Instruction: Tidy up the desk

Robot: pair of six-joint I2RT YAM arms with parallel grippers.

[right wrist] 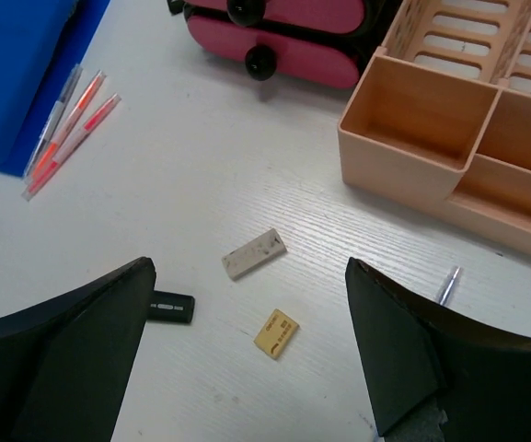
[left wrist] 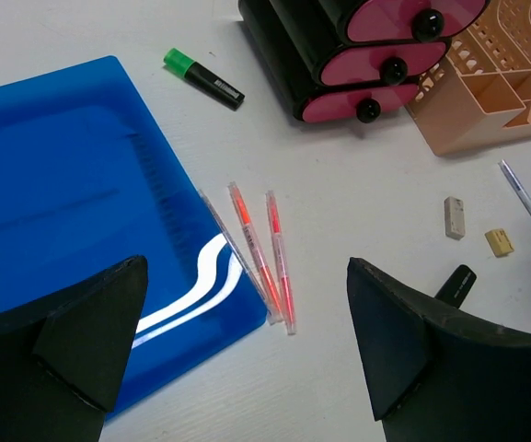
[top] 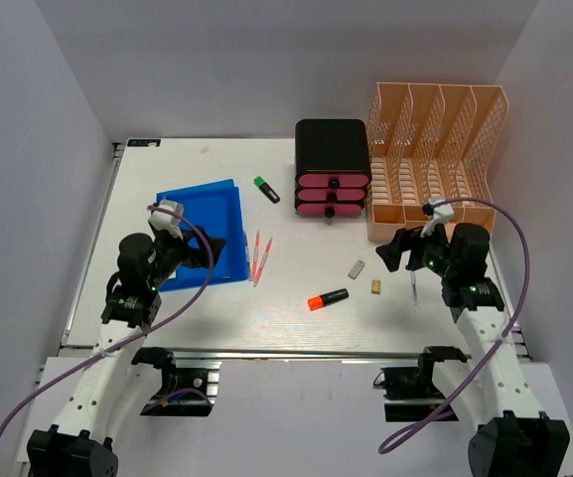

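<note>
Littered table (top: 207, 313) underneath all; left fingers (left wrist: 90, 331) spread, empty, above pens (left wrist: 260, 253) beside blue folder (left wrist: 63, 184); right fingers (right wrist: 389, 350) spread, empty, over grey eraser (right wrist: 254, 254). Risk: thin pens roll apart, flat eraser skids when pinched

- From the top external camera we look steeply down from above and behind the arm bases, facing the far edge. The whole desk (top: 216, 318) fits in, from the near rail to both far corners.
- The left wrist camera sits low over the near-left part and faces the far-right corner — the blue folder (left wrist: 53, 193) lies close on its left.
- The right wrist camera hangs closer still over the near-right part. It faces the far edge, turned a little left, with the peach rack (right wrist: 449, 138) close by.
- Both wrist views share the middle strip: we find the three pens (left wrist: 252, 247), grey eraser (left wrist: 455, 217), tan eraser (left wrist: 499, 242) and pink drawers (left wrist: 362, 74) in each.
</note>
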